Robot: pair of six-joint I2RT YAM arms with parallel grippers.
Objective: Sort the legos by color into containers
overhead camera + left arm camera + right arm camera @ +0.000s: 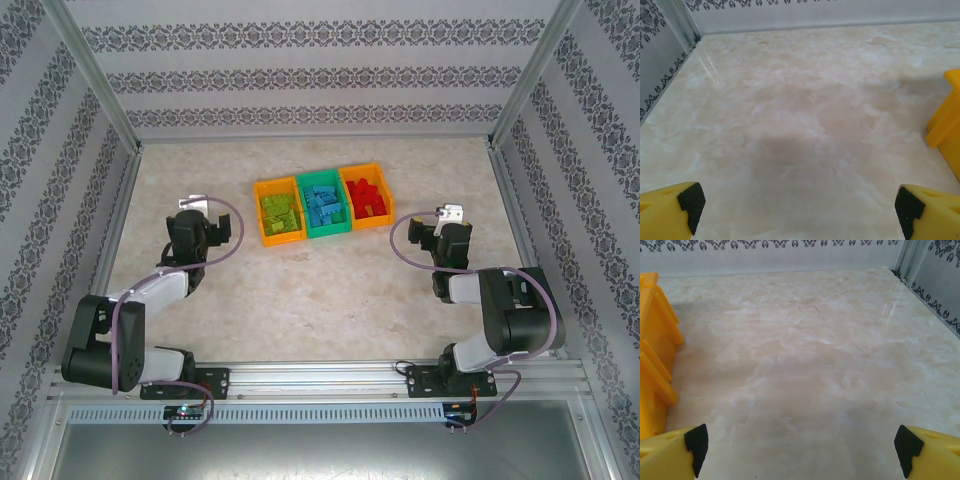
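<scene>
Lime, blue, red legos (pixel 322 205) sit sorted at twelve o'clock. The left gripper (pixel 800 207) and right gripper (pixel 802 447) gape empty. A stray swing might tip the containers (pixel 330 233).

Table (pixel 330 290) marbled, slightly glossy; containers (pixel 281 240) smooth plastic (legos (pixel 322 205) too); rail (pixel 330 378) brushed metal.

One overhead, two wrist views.
Down from above the near edge over the whole tabletop (pixel 330 300); low and close from each wrist, facing far, catching left bin (pixel 946 120) and right bin (pixel 655 355) respectively.

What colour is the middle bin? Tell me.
The middle bin is green, with blue bricks inside; the top external view shows it best.
</scene>
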